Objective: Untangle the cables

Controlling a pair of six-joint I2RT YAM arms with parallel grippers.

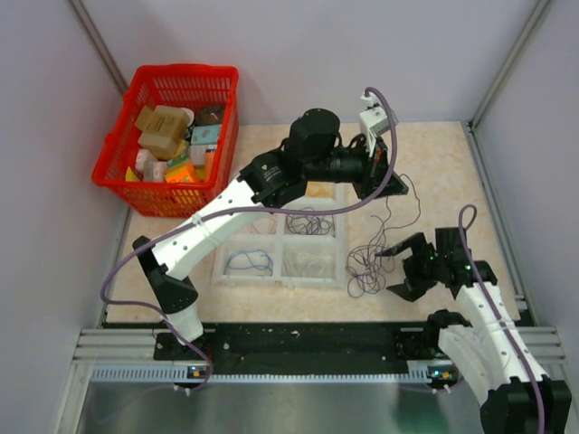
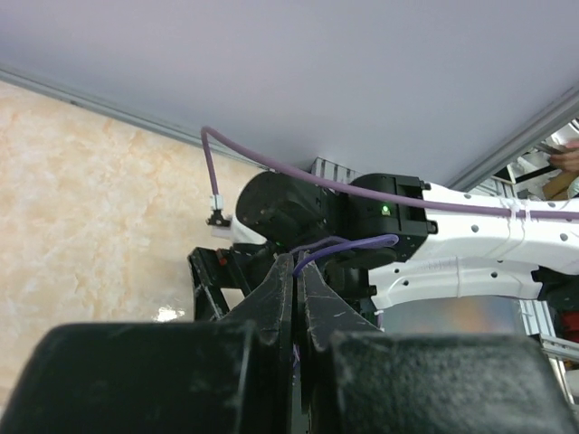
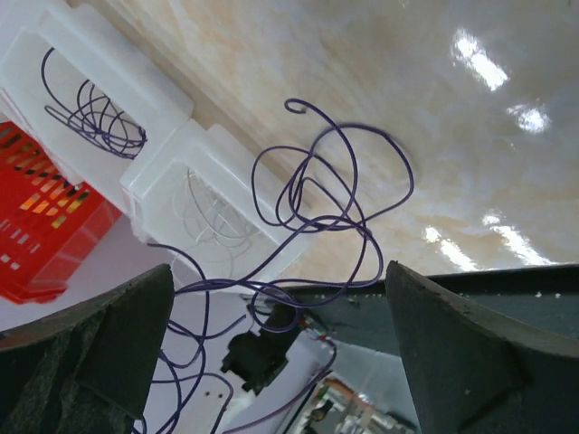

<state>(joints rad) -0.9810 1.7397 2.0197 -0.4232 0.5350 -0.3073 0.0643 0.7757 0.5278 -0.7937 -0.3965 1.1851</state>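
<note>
1. Table: beige marbled top, walled by pale panels on three sides.
2. Left arm: white and black, reaching across the table to the far right.
3. Right arm: white and black, bent low at the near right corner.
4. Red basket: far left corner, filled with small boxes and packets.
5. White tray: six compartments, centre of the table, partly under the left arm. Near-left cell holds a blue-purple coil; near-right cell a pale coil; middle-right cell a dark coil. Far-left cell hidden by the arm.
6. Right gripper: jaws released, spread wide, just beside the bunch on its right side and holding nothing.
7. Left gripper: raised above the table's far right part, jaws clenched together on a purple strand that shows in the seam between them.
8. Cables: loose bunch of thin dark purple loops on the table just right of the tray. One strand climbs from it to the left gripper.
</note>
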